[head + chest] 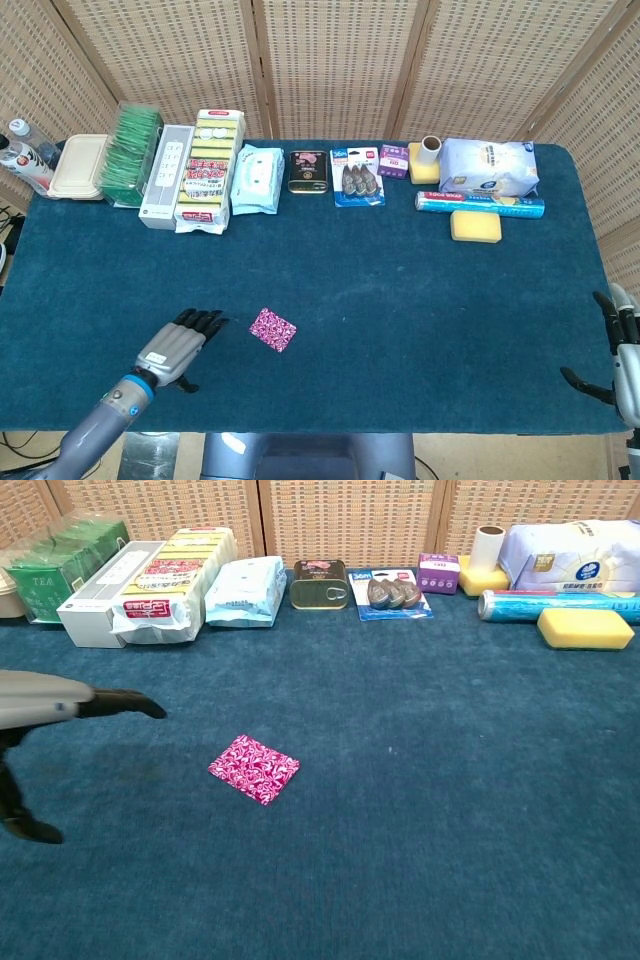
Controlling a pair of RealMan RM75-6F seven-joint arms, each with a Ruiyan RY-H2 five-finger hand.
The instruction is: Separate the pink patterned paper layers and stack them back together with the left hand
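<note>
**Paper flat, left hand beside it**

The pink patterned paper point(272, 329) lies flat on the blue table point(420, 290) (between the middle and the front edge). The left hand point(180, 347) hovers just beside it, fingers spread, holding nothing. The right hand point(618, 352) hovers at the table's edge, empty, fingers apart.

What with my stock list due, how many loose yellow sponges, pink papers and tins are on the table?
yellow sponges: 2
pink paper: 1
tin: 1
Total: 4
</note>
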